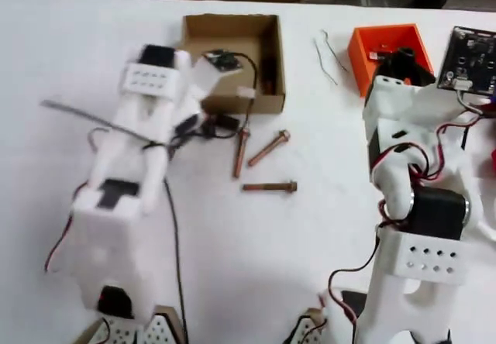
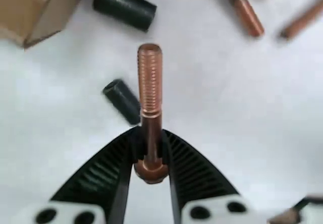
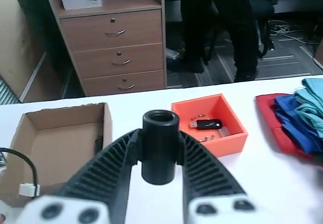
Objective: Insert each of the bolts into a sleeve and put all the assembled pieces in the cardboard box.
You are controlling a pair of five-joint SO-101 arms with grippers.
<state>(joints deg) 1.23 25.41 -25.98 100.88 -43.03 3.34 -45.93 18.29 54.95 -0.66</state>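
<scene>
My left gripper is shut on a copper bolt, holding it just below the head with the threaded end pointing away over the white table. Two black sleeves lie ahead of it, beside a corner of the cardboard box. In the high view this left gripper sits just in front of the cardboard box. Three loose bolts lie nearby. My right gripper is shut on an upright black sleeve, its bore facing up.
An orange bin with small parts stands right of the box, close to the right arm's gripper. The right arm's wrist camera is at the far right. Blue and red cloths rest to the right of the bin. Cables trail across the table.
</scene>
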